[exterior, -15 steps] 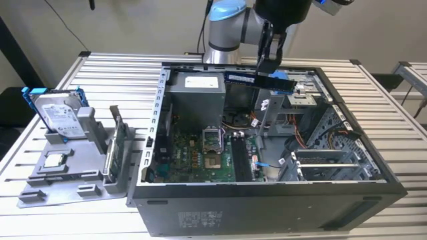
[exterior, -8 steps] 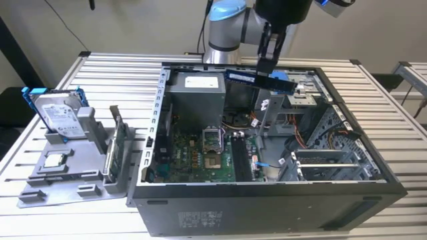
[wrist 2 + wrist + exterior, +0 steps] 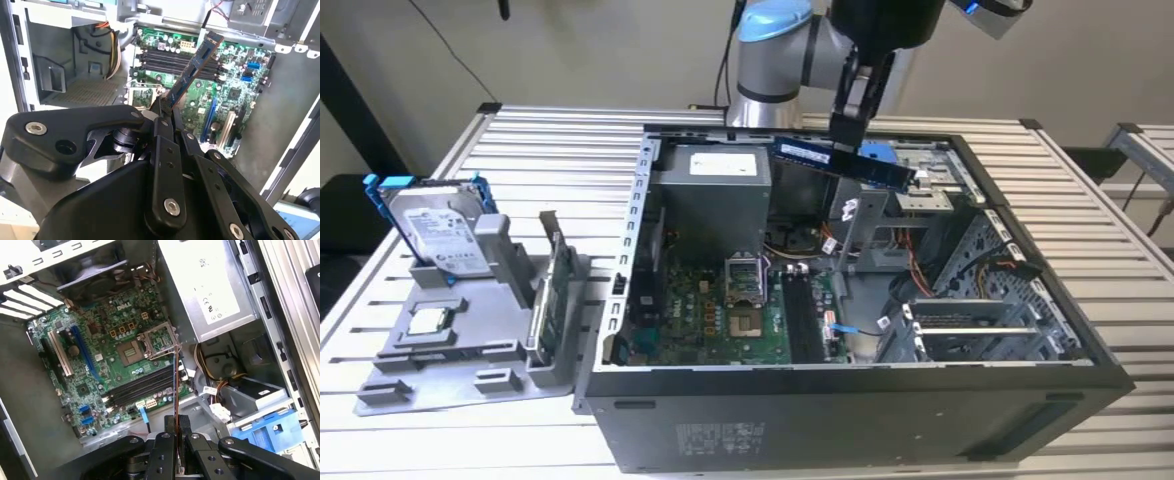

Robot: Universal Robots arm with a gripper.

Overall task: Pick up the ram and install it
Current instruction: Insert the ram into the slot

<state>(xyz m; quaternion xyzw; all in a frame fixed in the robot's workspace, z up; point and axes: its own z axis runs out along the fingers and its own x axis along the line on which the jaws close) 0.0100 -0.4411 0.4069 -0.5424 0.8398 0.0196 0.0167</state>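
- Slatted metal table [image 3: 534, 140] carries everything.
- Open computer case [image 3: 854, 410] lies on its side. Inside: green motherboard [image 3: 720, 320] on the floor, grey power supply [image 3: 710, 200] at the far end, cable bundles and drive bays on the exterior view's right.
- Power supply has a white printed label, too small to read.
- Grey tray [image 3: 440, 370] sits on the exterior view's left of the case. It holds a hard drive [image 3: 438, 235] in a blue frame, a green circuit board [image 3: 558, 290] standing on edge, and a small square chip [image 3: 430, 320].
- Black memory slots [image 3: 137, 385] run beside the processor socket.
- Gripper [image 3: 845, 138] hangs over the far side of the case, fingers clamped on the ram [image 3: 843, 160].
- Ram is in the air, tilted, well above the motherboard and not touching the slots.
- In both wrist views the ram sticks out from between the fingertips toward the board.
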